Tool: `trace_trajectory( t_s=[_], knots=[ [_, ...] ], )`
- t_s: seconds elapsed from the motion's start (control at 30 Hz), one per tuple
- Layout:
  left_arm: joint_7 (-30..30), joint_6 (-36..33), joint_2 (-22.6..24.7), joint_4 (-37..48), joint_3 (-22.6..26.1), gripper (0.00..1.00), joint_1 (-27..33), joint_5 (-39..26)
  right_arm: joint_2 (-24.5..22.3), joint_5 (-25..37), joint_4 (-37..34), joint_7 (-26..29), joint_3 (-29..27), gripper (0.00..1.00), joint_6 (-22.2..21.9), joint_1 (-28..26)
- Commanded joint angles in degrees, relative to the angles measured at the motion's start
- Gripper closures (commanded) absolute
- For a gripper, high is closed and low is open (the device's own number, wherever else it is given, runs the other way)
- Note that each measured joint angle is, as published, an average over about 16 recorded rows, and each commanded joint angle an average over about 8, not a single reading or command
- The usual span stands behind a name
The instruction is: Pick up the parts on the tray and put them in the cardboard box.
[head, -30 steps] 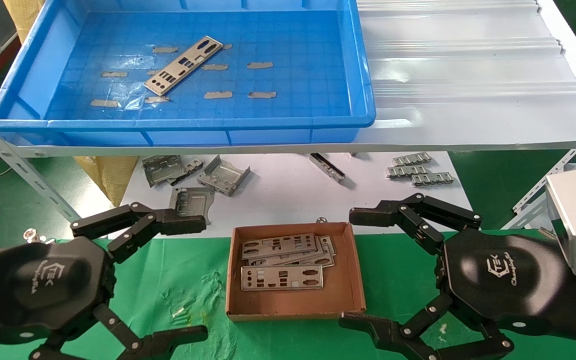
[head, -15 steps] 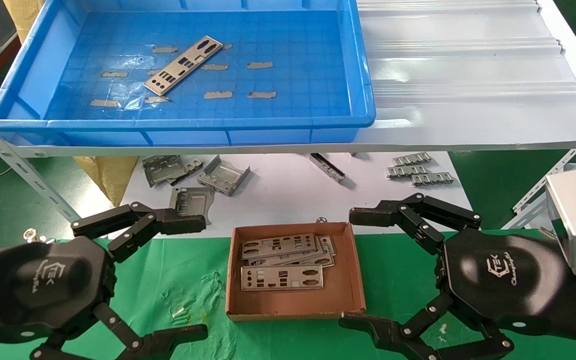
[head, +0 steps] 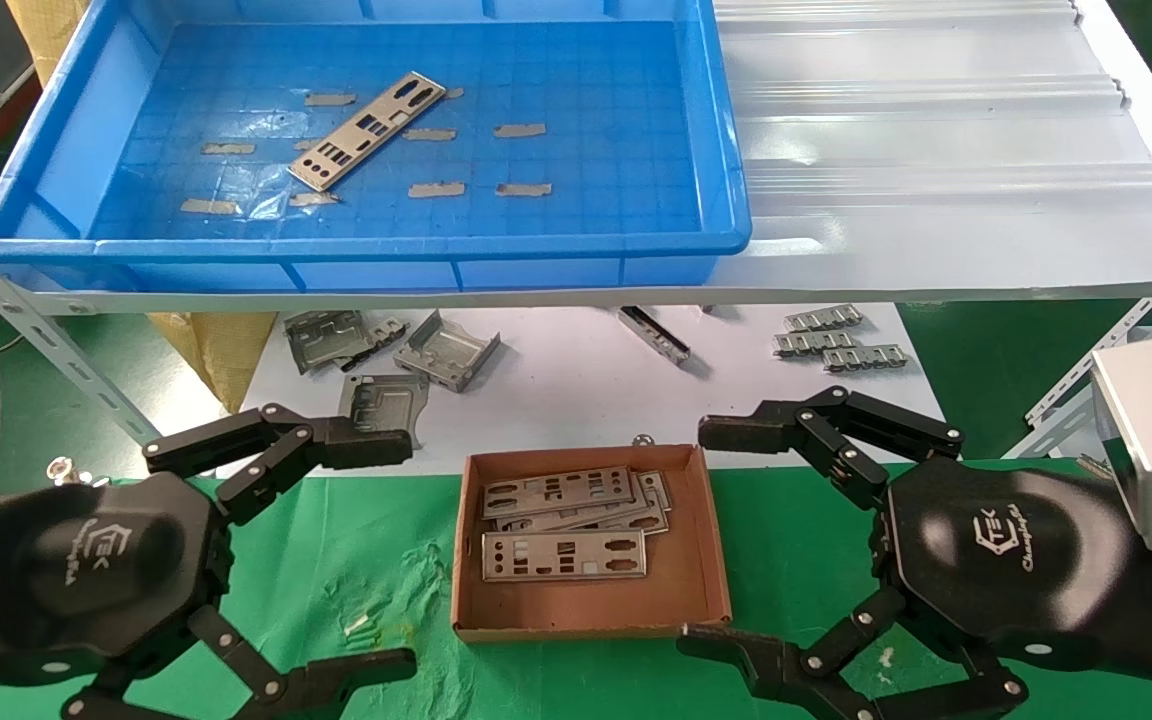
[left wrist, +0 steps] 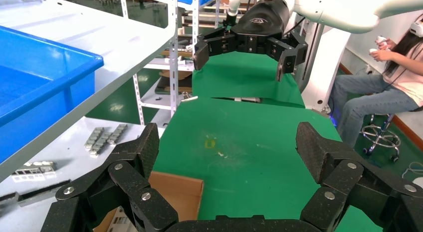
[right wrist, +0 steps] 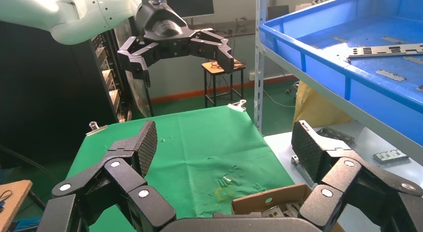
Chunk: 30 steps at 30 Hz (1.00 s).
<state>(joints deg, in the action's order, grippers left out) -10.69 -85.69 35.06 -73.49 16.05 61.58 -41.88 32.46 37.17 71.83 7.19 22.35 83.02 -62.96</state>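
Note:
One silver punched plate lies slanted on the floor of the blue tray on the upper shelf; it also shows in the right wrist view. The brown cardboard box sits on the green cloth between my grippers and holds several plates. My left gripper is open and empty, low, left of the box. My right gripper is open and empty, right of the box. The box corner shows in the left wrist view and the right wrist view.
Folded grey metal brackets and small ribbed strips lie on the white sheet under the shelf. The shelf's front edge overhangs them. A white corrugated sheet lies right of the tray. A person sits far off in the left wrist view.

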Motion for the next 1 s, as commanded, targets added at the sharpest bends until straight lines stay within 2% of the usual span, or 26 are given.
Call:
trace_trajectory(
  t_s=[0.03, 1.0],
  knots=[
    [0.0, 0.0, 0.0, 0.0, 0.0, 0.00, 0.0, 0.0, 0.0, 0.0, 0.0, 0.0, 0.0, 0.00, 0.0, 0.0],
    [0.0, 0.0, 0.0, 0.0, 0.0, 0.00, 0.0, 0.0, 0.0, 0.0, 0.0, 0.0, 0.0, 0.00, 0.0, 0.0]
  ],
)
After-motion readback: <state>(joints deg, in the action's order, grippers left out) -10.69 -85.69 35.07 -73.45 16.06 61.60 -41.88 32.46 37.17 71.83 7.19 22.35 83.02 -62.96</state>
